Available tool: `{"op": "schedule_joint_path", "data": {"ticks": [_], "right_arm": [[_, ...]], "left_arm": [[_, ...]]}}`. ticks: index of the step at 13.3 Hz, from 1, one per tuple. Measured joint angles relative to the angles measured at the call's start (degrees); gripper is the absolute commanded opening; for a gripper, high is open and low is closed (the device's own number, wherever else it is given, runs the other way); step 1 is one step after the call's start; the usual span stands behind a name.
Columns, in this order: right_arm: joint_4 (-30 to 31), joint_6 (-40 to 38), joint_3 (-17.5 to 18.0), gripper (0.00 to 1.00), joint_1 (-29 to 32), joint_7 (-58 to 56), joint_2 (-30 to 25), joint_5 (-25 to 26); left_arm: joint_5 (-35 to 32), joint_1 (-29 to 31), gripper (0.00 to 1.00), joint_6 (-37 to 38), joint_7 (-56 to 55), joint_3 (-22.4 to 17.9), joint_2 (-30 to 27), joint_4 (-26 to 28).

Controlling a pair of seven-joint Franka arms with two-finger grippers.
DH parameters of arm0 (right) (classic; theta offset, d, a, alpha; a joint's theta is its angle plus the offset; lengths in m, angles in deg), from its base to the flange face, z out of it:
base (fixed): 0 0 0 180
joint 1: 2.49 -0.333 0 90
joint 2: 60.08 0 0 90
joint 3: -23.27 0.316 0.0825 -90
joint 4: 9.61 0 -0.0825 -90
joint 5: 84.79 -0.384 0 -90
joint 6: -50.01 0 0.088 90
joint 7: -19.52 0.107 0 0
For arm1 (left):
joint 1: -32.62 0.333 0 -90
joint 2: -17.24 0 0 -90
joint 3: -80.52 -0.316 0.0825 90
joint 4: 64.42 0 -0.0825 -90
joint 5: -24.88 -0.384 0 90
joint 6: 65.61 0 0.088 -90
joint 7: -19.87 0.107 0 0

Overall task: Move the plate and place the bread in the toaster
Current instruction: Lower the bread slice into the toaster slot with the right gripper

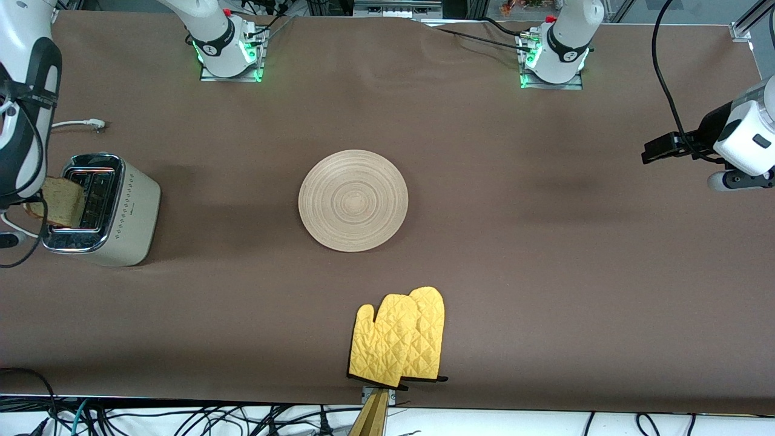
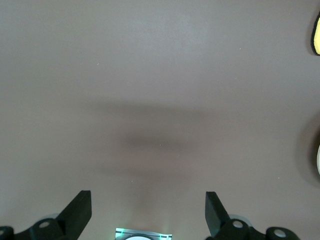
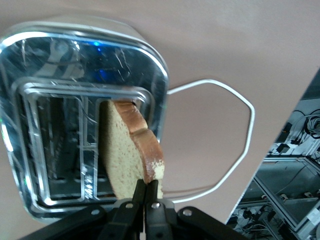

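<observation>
The bread (image 1: 60,203) is a speckled slice with a darker crust. My right gripper (image 3: 148,187) is shut on its upper edge and holds it tilted over the cream-white toaster (image 1: 121,212). In the right wrist view the bread (image 3: 125,150) has its lower end at the mouth of one slot in the toaster's chrome top (image 3: 75,65). The round beige wooden plate (image 1: 353,200) lies bare at the table's middle. My left gripper (image 2: 148,205) is open and empty, waiting above bare table at the left arm's end.
A pair of yellow oven mitts (image 1: 399,339) lies nearer to the front camera than the plate, at the table's front edge. The toaster's white cord (image 3: 240,115) loops on the table beside the toaster, its plug (image 1: 91,124) lying farther from the camera.
</observation>
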Motion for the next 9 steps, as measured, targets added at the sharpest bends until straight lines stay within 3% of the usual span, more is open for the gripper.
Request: {"op": "schedule_joint_path", "data": {"ticks": [5,6,7,8,9], "right_arm": [[0.00,0.49,2.36,0.00,-0.47,4.94,1.52,-1.50],[-0.01,0.94,2.36,0.18,-0.43,5.09,1.85,-2.08],[-0.01,1.24,2.35,0.57,-0.28,5.12,2.18,-2.90],[-0.01,1.58,2.35,0.87,-0.13,5.12,2.50,-3.39],[-0.01,1.99,2.35,0.99,-0.05,5.16,2.79,-3.66]], "left_arm": [[0.00,0.00,1.00,0.00,0.00,0.00,0.03,0.00],[0.00,0.00,1.00,0.00,0.00,0.00,0.03,0.00],[0.00,0.00,1.00,0.00,0.00,0.00,0.03,0.00],[0.00,0.00,1.00,0.00,0.00,0.00,0.04,0.00],[0.00,0.00,1.00,0.00,0.00,0.00,0.04,0.00]]}}
